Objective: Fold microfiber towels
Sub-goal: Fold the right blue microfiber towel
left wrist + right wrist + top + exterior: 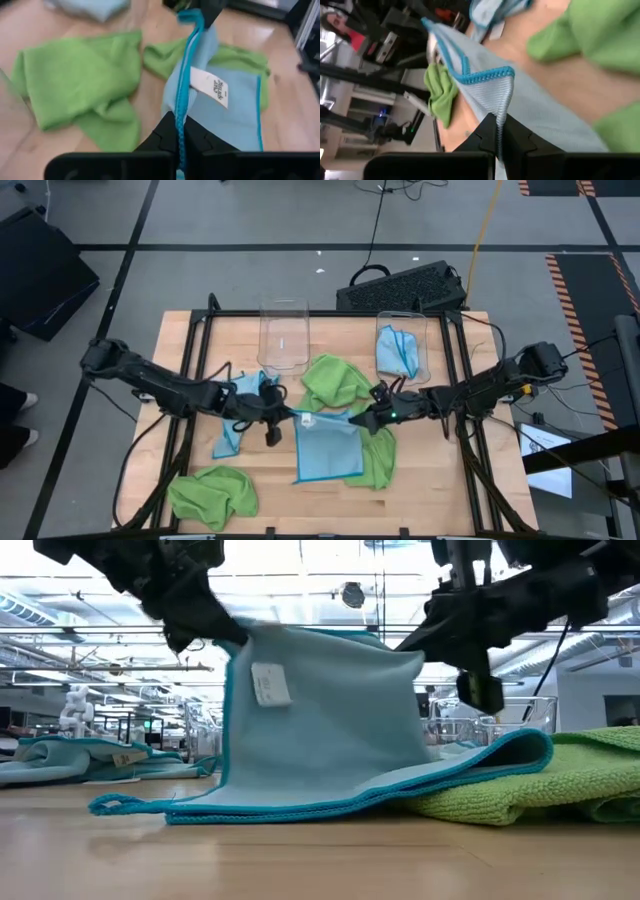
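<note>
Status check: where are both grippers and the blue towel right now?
Left gripper and right gripper both shut on the light blue towel's far edge, lifted mid-fold. Green towel partly underneath. Nothing blocking.

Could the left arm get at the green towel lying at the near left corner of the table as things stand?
Probably not right away. The left tool is shut on a corner of the light blue towel, which the right tool also holds. The green towel lies uncovered, so its way is free once the left tool lets go.

towel (328,448) between both grippers, partly over another towel (378,460)
</note>
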